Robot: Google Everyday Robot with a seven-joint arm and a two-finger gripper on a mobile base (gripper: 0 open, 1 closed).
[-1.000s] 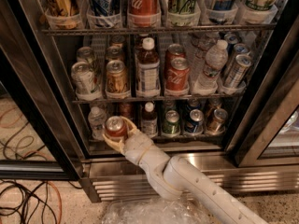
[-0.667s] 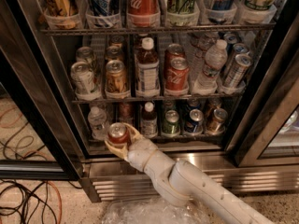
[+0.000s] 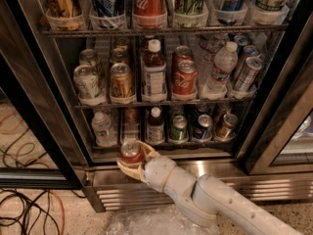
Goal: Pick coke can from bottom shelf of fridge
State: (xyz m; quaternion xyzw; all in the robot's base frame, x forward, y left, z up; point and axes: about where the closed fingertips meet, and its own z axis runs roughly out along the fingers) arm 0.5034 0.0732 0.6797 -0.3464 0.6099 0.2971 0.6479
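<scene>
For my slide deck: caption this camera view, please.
Pincer grips the coke can in front of the bottom shelf of the fridge.

- Likely a workplace drinks corner — the fridge, a fully stocked commercial cooler, stands behind the fingers.
- Loose cables trail over speckled floor left of them.
- The gripper clasps the coke can before the cooler's base.

Tangled cables on speckled floor, left of the low-held claw.
</scene>
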